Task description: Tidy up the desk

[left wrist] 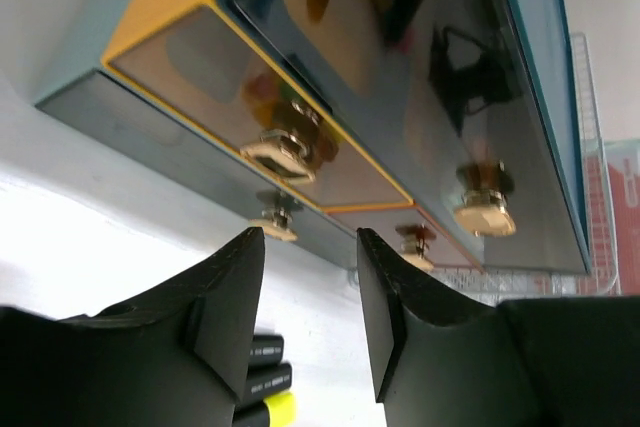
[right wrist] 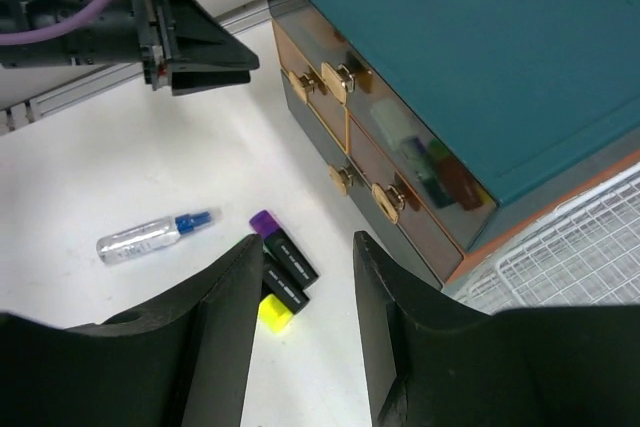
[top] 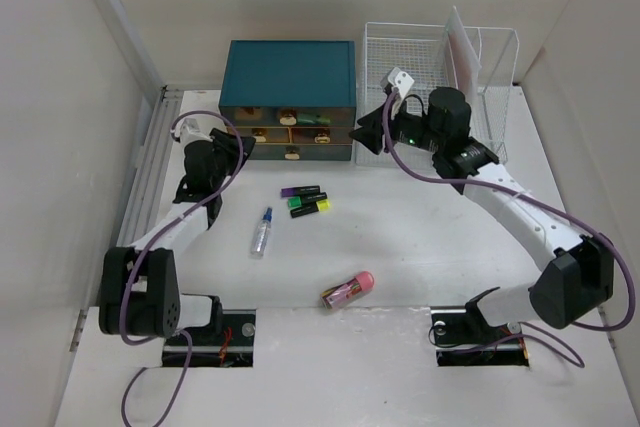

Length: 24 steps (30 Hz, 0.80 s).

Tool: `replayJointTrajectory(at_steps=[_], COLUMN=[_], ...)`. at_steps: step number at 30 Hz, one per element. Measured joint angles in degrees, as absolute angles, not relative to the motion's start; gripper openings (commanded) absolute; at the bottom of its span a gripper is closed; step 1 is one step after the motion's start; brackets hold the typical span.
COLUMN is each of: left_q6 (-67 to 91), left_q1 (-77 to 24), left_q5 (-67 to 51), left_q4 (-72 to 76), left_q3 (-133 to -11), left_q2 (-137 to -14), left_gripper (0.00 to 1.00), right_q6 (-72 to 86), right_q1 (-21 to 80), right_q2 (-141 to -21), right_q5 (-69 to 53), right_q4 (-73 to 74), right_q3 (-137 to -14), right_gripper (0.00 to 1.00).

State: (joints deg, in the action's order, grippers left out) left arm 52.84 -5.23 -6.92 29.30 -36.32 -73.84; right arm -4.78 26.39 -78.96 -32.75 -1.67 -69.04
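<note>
Desk: matte white top filling the floor of the top view; both arm bases sit at its near edge and everything else stands on it.
Drawer box: teal, at the far edge left of centre; glossy drawer fronts with brass knobs face the arms.
Wire rack: white, just beside the box on its right, at the far edge.
White sheet: stands on edge inside the rack, leaning slightly.
Right arm: reaches from the near right toward the gap between box and rack.
Left arm: reaches up the left side toward the box's left front corner.
Right gripper: jaws partly apart, nothing between them; held above the desk off the box's right front corner, looking down on the highlighters.
Left gripper: jaws partly apart, nothing gripped; held well above the desk, pointed at the lower drawer fronts, short of the knobs.
Pink-capped tube: lies alone, centre near side.
Small clear bottle: blue cap, lying flat, left of centre.
Highlighters: three side by side, purple, green and yellow caps, in front of the box.
Brass knob: closest to the left wrist camera, on the yellow-edged drawer.
</note>
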Motion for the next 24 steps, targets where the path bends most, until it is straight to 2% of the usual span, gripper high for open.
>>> replayJointTrajectory(at_steps=[12,24], left_q6=[55.46,56.07], left_q1=[-2.87,-2.87], left_q5=[-8.25,-8.88], left_q4=[39.09,41.32], left_q3=[-36.23,-36.47], left_q2=[-80.53,-84.58], left_gripper=[0.33,0.36], right_q6=[-2.68,-2.52], right_q1=[24.8,24.8], right_q2=[-78.96,-78.96], right_q5=[-35.35,-35.79], right_q4=[-1.67,-1.67], right_q3=[-69.04,-69.04], right_gripper=[0.47,0.47])
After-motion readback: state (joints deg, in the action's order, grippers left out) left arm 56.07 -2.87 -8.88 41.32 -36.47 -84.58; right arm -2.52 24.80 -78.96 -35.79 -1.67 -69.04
